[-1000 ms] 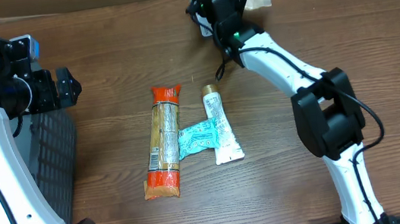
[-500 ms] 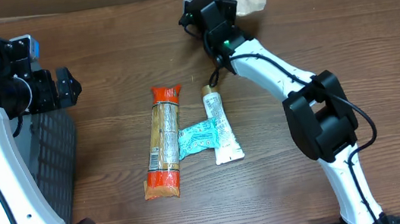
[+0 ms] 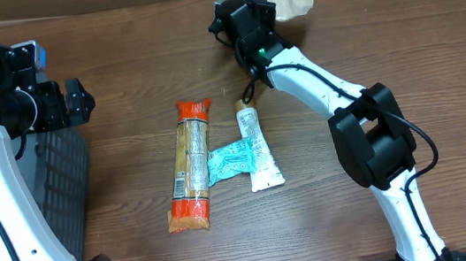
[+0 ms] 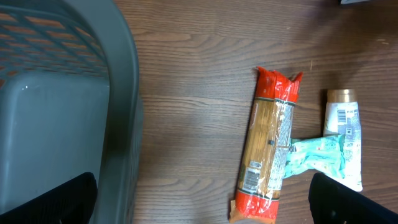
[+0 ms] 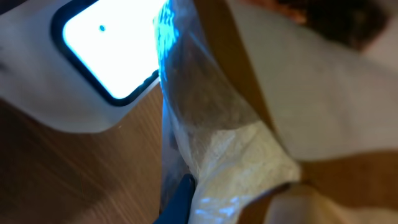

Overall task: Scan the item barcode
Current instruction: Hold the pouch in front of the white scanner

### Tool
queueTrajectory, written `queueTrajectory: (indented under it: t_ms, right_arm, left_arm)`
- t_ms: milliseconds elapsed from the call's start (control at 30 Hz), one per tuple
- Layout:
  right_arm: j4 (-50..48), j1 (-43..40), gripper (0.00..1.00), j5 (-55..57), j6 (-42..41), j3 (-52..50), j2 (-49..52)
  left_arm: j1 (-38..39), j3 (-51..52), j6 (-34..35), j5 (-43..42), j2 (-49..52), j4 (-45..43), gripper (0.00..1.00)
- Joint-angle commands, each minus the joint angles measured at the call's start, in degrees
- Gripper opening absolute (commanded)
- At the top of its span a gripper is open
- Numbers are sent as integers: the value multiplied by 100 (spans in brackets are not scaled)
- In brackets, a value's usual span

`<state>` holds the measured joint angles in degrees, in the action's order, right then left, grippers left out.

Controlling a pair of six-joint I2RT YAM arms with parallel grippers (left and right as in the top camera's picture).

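The bag (image 3: 280, 2) of pale powder is being held at the far edge of the surface (image 3: 119, 73), with the right tool (image 3: 241, 18) pinching together on its thin film. It is hovering just beside the scanner window (image 5: 102, 53), so the presenting step looks under way. Next, the barcode, not visible here, likely needs turning toward that window. The left tool (image 3: 80, 99) is standing wide apart near the basket (image 4: 62, 124), gripping nothing.

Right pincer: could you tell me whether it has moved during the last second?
Yes. In the overhead view the right pincer shifted left with its bag, judged against the unmoved tube.
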<state>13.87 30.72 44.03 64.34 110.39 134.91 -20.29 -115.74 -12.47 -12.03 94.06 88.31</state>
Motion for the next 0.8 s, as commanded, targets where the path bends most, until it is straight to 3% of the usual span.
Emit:
queueTrajectory:
  t_ms: [0,767]
  right_arm:
    - [111,-48,4,116,-50,61,-70]
    - [-337,-262,4,-251,-302,59,-13]
  left_arm:
    - [7,17,-127,-94,35,-9,100]
    - [7,15,-127,-92,35,-9,100]
